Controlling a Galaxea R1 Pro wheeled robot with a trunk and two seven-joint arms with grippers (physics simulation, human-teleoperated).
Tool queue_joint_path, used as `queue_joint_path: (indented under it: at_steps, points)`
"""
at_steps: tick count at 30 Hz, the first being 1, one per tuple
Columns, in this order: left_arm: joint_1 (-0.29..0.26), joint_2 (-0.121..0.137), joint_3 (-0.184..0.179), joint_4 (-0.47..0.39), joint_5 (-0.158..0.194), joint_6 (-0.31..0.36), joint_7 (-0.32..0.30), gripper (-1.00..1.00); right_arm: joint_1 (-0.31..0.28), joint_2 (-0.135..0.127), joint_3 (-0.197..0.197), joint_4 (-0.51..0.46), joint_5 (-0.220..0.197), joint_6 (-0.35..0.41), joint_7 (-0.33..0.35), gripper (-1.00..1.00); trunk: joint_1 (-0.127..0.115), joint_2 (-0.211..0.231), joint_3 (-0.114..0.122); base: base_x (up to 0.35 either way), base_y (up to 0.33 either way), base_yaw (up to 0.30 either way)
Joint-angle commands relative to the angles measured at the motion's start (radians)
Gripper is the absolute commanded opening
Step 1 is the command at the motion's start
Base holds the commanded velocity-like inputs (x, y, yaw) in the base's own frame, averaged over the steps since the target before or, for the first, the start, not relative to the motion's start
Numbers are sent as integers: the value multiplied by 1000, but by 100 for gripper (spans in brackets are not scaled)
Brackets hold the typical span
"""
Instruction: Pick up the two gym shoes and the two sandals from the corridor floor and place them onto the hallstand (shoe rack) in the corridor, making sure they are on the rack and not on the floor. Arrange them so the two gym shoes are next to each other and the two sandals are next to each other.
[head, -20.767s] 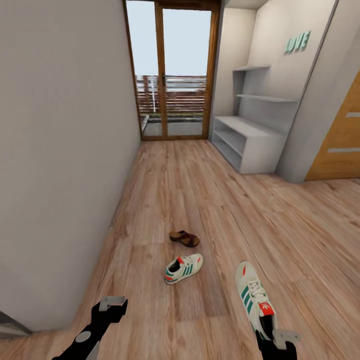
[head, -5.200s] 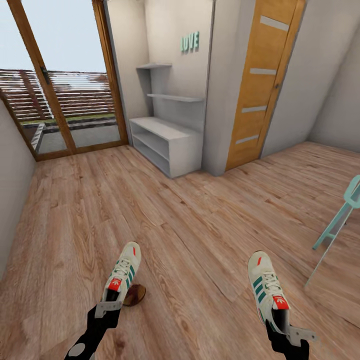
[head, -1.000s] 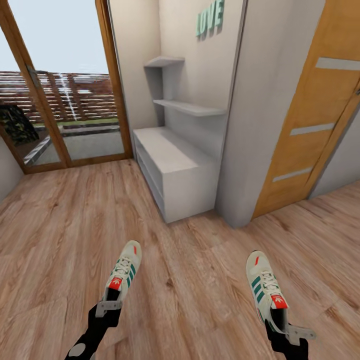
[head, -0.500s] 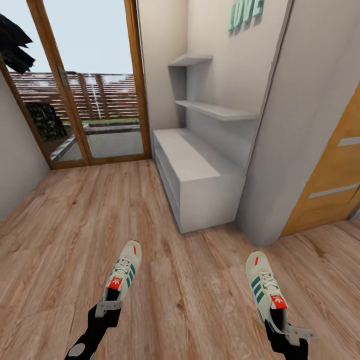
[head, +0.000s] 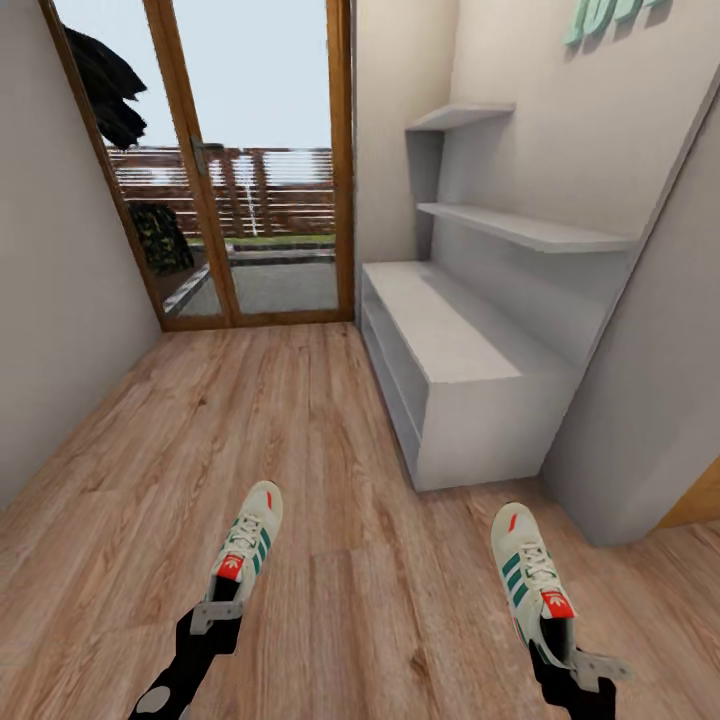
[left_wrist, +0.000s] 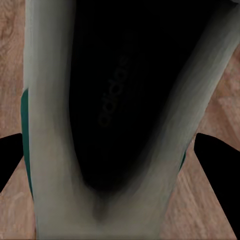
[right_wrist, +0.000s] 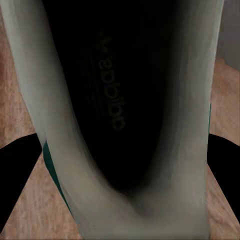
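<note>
Left gripper (head: 213, 612): low in the head view, on a black arm, clamped on the heel of the left gym shoe (head: 247, 541), with a pale bracket at the shoe's back edge.
Left gym shoe: held above the corridor floor (head: 300, 440), toe pointing away from the robot, teal stripes and red tongue label facing up.
Left wrist view: looks straight into the dark inside of the left gym shoe (left_wrist: 110, 115), whose cream collar runs down both sides; black fingers (left_wrist: 215, 160) sit at either side, against the shoe's walls.
Right gripper (head: 572, 655): low at the other side of the head view, closed on the heel of the right gym shoe (head: 527, 575).
Right gym shoe: also off the floor, toe forward, red toe mark at its far end, well apart from the left one.
Right wrist view: the right gym shoe (right_wrist: 120, 110) opening, dark insole with faint lettering, black fingers (right_wrist: 20, 170) at both edges.
Corridor floor: wood planks running ahead between the shoes.
Hallstand (head: 470, 370): beyond the right shoe, against the wall on the robot's right; a grey bench with open shelf rows, its top bare.
Wall shelves (head: 525, 228): two stepped boards above the bench.
Teal letters (head: 605, 18): cut off by the picture's upper edge.
Glass door (head: 250, 160): wood-framed, at the corridor's far end, fence and greenery behind it.
</note>
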Motion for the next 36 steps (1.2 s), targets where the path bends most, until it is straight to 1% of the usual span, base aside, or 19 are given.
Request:
queue_joint_path:
  at_steps: [1,9,29,36]
  points:
    - [-1,-1,9,1,-7,-4,-9,-100,-1,1,-7,0,4,-3,10,-100,0,0,-1,279,218,277]
    - [-1,-2,9,1,-7,-4,-10,-100,-1,1,-7,0,4,-3,10,-100,0,0,-1,296,170,277]
    - [-1,0,10,1,-7,-4,-11,-100,-1,1,-7,0,4,-3,10,-100,0,0,-1,338,10,277]
    - [-1,-1,10,1,-7,-4,-12,-100,-1,1,-7,1,4,-3,10,-100,0,0,-1,330,137,277]
